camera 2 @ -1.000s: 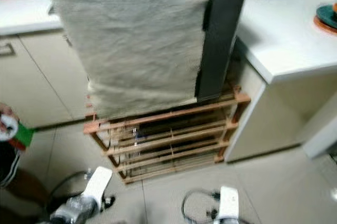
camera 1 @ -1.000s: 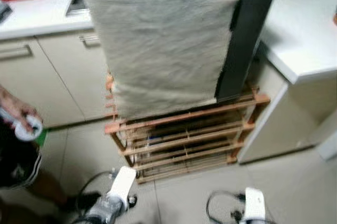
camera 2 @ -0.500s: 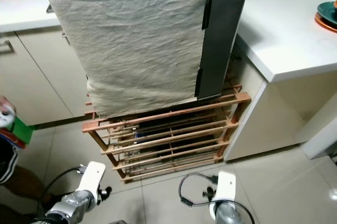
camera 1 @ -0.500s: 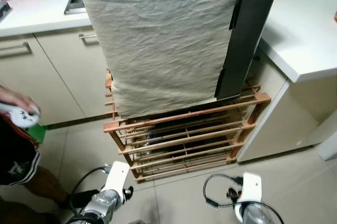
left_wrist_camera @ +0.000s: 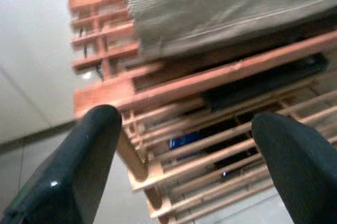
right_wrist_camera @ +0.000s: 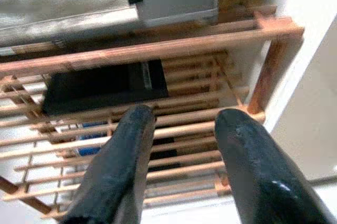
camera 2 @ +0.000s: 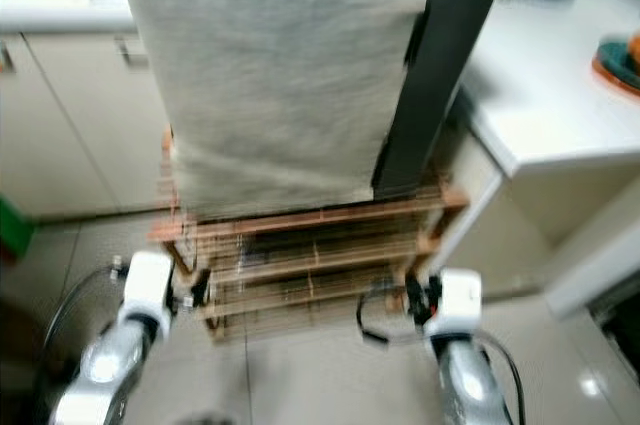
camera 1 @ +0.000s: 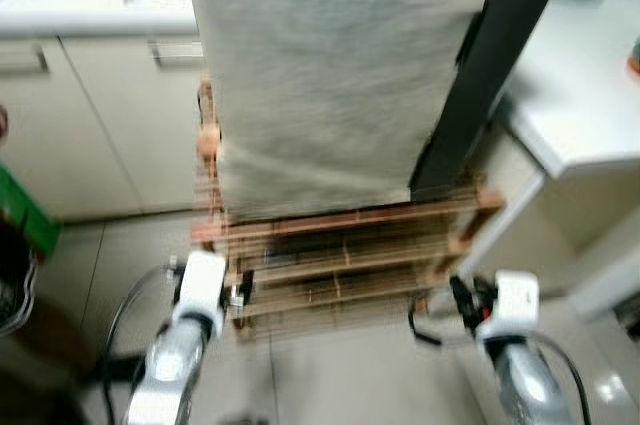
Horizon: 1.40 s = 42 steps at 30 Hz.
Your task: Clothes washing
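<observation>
Both grippers hang before a wooden rack (camera 1: 350,245) draped with beige cloth (camera 1: 330,65). The left gripper (left_wrist_camera: 184,166) is spread wide; the right gripper (right_wrist_camera: 181,161) has fingers parted, empty.

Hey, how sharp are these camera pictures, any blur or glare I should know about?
Left and right eye views: motion-blurred throughout, the wooden rack slats doubled and the beige cloth weave smeared. Left wrist view: softly blurred, left pincer fingers dark with a small highlight. Right wrist view: sharpest, rack slats crisp, though the right pincer fingers near the lens are soft and carry a faint glare.
</observation>
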Available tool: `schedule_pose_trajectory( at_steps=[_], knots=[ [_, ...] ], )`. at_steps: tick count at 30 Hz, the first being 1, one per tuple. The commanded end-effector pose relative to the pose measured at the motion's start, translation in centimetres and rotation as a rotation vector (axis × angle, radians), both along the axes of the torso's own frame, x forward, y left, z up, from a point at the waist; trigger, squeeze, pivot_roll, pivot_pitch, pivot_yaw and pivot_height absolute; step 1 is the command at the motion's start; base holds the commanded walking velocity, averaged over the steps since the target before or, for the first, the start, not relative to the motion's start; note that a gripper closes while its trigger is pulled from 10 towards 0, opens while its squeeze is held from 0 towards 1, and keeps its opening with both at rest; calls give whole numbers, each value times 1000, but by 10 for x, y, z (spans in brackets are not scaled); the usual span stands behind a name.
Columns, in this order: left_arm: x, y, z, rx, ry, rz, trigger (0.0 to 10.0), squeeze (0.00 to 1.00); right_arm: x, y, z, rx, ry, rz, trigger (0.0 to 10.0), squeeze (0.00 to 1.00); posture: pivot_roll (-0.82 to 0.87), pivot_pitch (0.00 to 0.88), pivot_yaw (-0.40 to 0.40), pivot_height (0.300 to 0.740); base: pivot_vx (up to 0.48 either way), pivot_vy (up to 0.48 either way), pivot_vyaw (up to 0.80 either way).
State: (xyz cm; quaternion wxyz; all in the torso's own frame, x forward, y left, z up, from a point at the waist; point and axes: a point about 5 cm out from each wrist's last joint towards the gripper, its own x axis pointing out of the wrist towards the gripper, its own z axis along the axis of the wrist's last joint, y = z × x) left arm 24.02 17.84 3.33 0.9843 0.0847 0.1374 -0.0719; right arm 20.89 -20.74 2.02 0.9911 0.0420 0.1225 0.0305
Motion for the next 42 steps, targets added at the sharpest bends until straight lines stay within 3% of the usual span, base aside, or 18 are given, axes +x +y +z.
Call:
schedule_pose_trajectory(
  at_steps=[1,5,9,15,16,17,18,19,23,31,34,38,42],
  knots=[
    [-1,-4,11,1,-14,-36,10000,1000,1,-2,16,-6,-47,13,10000,1000,-95,0,-44,740,0,0,0],
    [0,-2,42,-16,-72,-29,10000,1000,-4,0,49,5,-134,-13,10000,1000,-87,0,-44,740,0,0,0],
    [0,-18,60,-82,-98,-64,10000,1000,-1,4,72,21,-194,-33,10000,1000,-90,0,-28,740,0,0,0],
    [9,-22,69,-75,-98,-36,10000,1000,4,4,86,18,-206,-56,10000,1000,-98,0,-17,740,0,0,-485],
    [10,-21,72,-62,-113,-24,10000,384,4,4,87,21,-203,-61,10000,1000,-99,0,-16,740,0,0,-800],
    [11,-21,75,-50,-125,-18,10000,384,4,4,88,22,-202,-63,10000,1000,-99,0,-16,740,0,0,-800],
    [12,-21,77,-46,-142,-16,10000,86,4,4,88,23,-200,-65,10000,1000,-99,0,-16,740,0,0,-800],
    [12,-22,80,-41,-154,-15,10000,0,4,4,89,21,-194,-67,10000,1000,-99,0,-16,740,0,0,-800],
    [10,-25,84,-113,-148,-11,10000,0,2,3,90,22,-173,-83,10000,1000,-105,0,-12,740,0,0,-800],
    [13,-28,97,-86,-216,-45,10000,0,6,-3,90,10,-148,-159,10000,1000,-103,0,-7,740,0,0,-791],
    [17,-25,97,-51,-240,-6,10000,0,6,-3,90,12,-141,-160,10000,1000,-102,0,-7,740,0,0,-781],
    [19,-20,92,-46,-169,72,10000,0,8,-1,91,9,-140,-154,10000,1000,-102,0,-5,740,0,0,-781],
    [23,-25,102,-34,-192,-25,10000,0,12,8,98,-59,-163,-120,10000,1000,-94,0,-3,740,0,0,-777]
  ],
)
